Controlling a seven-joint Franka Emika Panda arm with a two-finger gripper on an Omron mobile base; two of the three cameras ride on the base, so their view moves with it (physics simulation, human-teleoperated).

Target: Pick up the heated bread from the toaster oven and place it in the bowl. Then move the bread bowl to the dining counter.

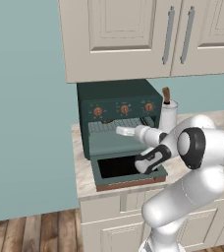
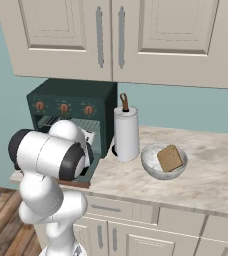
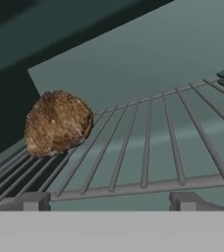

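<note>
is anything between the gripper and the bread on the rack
Nothing visible. In the hand view the gripper sits open at the front of the toaster oven rack, and the bread lies ahead toward one side, with bare wires between.

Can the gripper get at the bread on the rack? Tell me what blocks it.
Probably yes: the toaster oven door is down, and bare wire rack separates the open gripper from the bread.
</note>
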